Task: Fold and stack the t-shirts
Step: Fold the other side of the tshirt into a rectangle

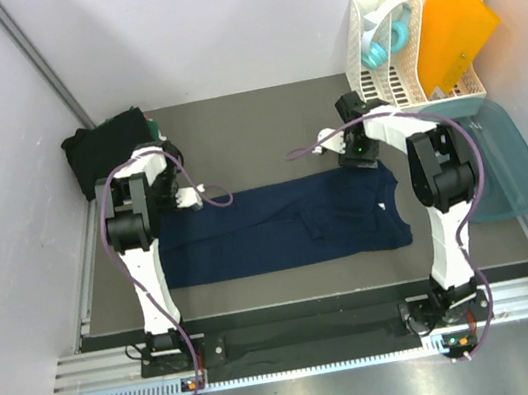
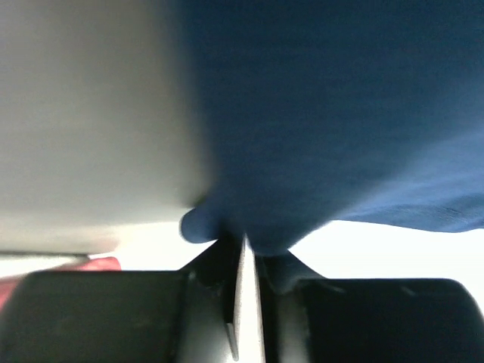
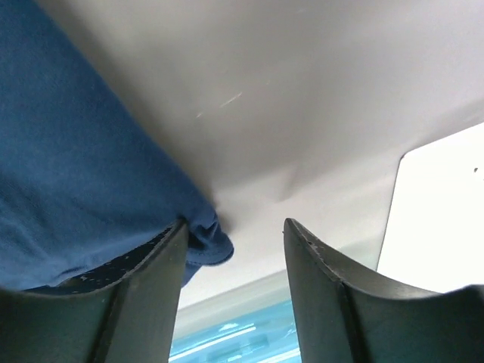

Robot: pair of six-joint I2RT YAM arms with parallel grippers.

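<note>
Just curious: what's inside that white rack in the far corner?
An orange panel leans in the white rack, beside a pale blue ringed object. The slotted walls cover their lower parts, so anything at the bottom cannot be seen.

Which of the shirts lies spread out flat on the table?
The navy shirt in the middle, stretched out flat. The black shirts are bunched in a heap at the far left corner.

Top view bright, even, sharp; wrist views soft, navy t-shirt (image 2: pixel 325 113) blurred, white glare behind.
</note>
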